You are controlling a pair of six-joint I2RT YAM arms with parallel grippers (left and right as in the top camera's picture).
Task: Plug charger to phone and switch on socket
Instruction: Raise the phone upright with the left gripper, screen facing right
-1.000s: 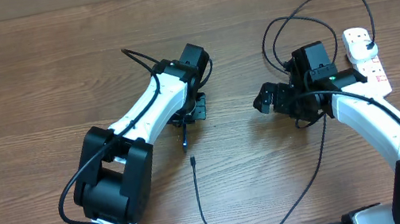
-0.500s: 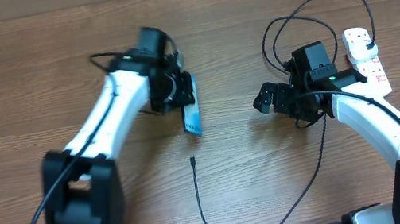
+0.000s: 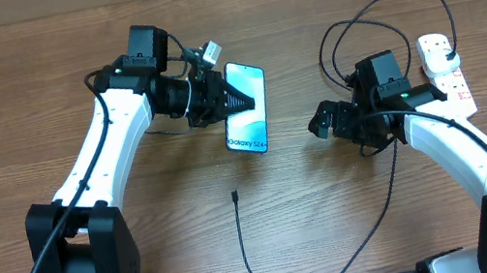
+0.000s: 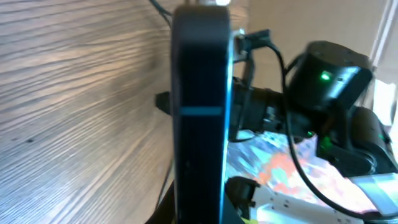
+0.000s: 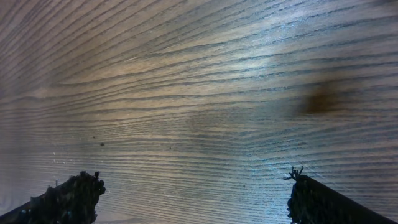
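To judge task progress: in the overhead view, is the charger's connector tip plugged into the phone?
No, the tip of the charger lies on the table, apart from the phone held in the left gripper.

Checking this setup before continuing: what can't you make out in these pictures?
phone charging port: too small overhead; left wrist shows only a blurred dark edge.
power strip switch positions: too small overhead, and the right arm partly covers it.
charger cable tip shape: too small overhead; farther along, the cable passes under the right arm.
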